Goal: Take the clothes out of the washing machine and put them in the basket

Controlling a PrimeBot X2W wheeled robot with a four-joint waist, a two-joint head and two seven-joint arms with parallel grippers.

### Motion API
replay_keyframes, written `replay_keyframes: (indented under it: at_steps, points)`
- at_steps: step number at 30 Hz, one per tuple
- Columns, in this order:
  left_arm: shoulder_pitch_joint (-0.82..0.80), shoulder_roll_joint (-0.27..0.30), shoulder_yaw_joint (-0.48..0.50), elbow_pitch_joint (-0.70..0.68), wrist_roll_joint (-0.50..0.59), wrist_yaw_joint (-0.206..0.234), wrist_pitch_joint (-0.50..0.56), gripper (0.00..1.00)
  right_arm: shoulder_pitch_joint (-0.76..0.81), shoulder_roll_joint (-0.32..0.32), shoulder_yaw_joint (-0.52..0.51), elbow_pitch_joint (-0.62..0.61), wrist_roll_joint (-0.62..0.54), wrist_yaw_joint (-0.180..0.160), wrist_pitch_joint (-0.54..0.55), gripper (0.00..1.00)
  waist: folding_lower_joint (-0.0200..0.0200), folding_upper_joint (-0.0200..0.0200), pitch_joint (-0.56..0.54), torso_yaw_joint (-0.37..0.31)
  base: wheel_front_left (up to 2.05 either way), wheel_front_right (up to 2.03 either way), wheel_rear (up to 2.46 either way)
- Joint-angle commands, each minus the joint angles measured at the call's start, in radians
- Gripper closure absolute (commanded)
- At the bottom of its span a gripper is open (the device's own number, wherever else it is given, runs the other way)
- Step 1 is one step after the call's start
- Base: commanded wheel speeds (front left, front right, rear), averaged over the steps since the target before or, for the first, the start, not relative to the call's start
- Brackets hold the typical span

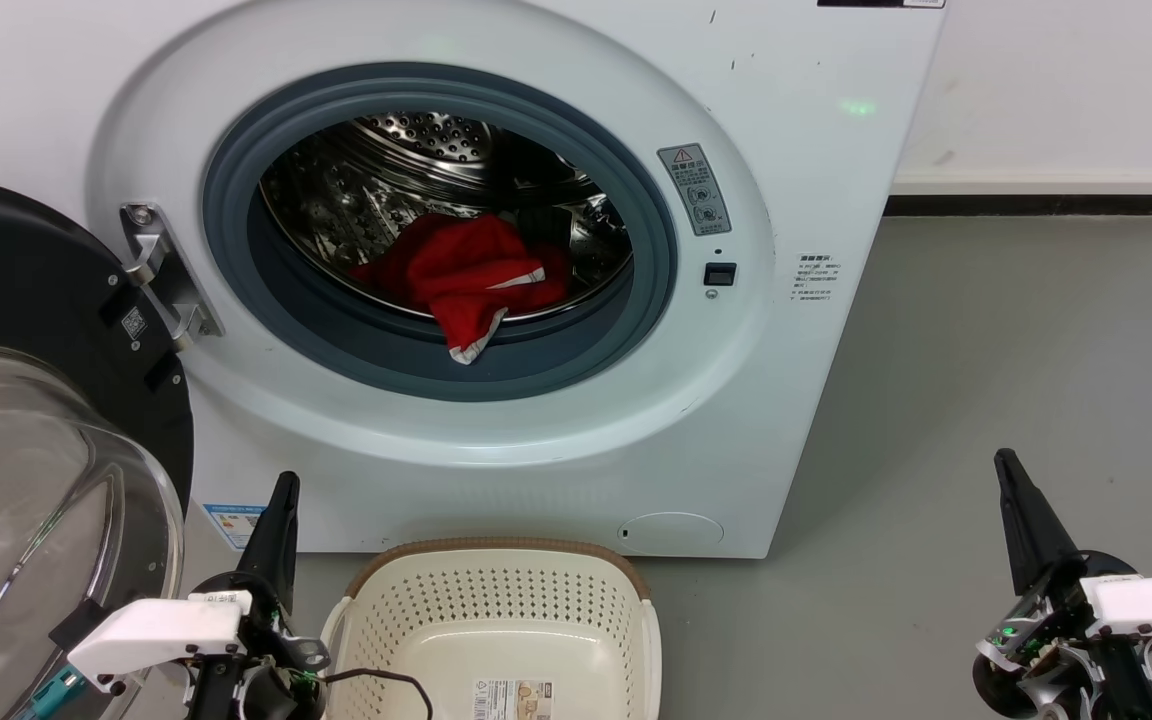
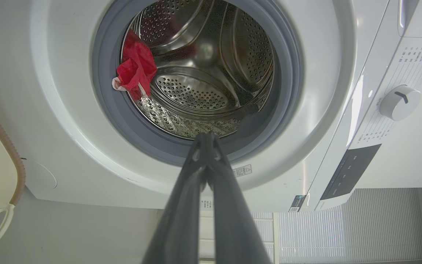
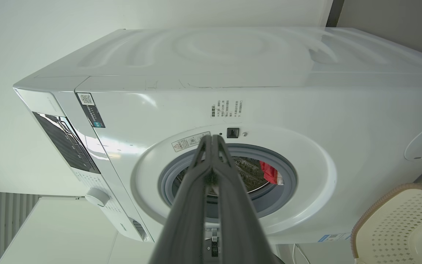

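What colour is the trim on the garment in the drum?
White-grey, edging the red clothes; clearest in the head view.

The left tool (image 2: 205, 138) has its two dark fingers pressed together, tips before the grey ring (image 2: 105, 110) of the washing machine (image 2: 64, 124). The red clothes (image 2: 136, 69) hang over the drum (image 2: 196, 91) edge at the view's left. The basket (image 2: 4, 139) shows at the left edge.

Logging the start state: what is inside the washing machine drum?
A red garment lies at the front of the drum, one corner over the grey ring. Anything beneath it is covered.
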Motion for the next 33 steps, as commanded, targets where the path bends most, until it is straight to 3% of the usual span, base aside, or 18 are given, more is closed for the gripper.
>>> replay_keyframes:
  at_steps: [1, 20, 21, 33]
  points:
    - [-0.006, -0.001, 0.002, -0.001, -0.002, -0.003, 0.002, 1.0, -0.013, 0.003, 0.001, 0.001, -0.005, 0.0, 0.0, 1.0, 0.0, -0.0001, 0.0, 0.0, 0.0, 0.0, 0.0]
    - [-0.006, -0.001, 0.002, -0.001, -0.002, -0.003, 0.002, 1.0, -0.013, 0.003, 0.001, 0.001, -0.005, 0.0, 0.0, 1.0, 0.0, -0.0001, 0.0, 0.0, 0.0, 0.0, 0.0]
    - [0.0, 0.0, 0.0, 0.0, 0.0, 0.0, 0.0, 0.0, 0.0, 0.0, 0.0, 0.0, 0.0, 0.0, 0.0, 0.0, 0.0, -0.0001, 0.0, 0.0, 0.0, 0.0, 0.0]
    - [-0.001, 0.004, -0.042, -0.003, 0.037, 0.0, -0.051, 0.0, 0.024, 0.001, 0.03, -0.021, -0.032, 0.0, -0.051, 0.0, 0.0, -0.0001, 0.0, 0.0, 0.0, 0.0, 0.0]
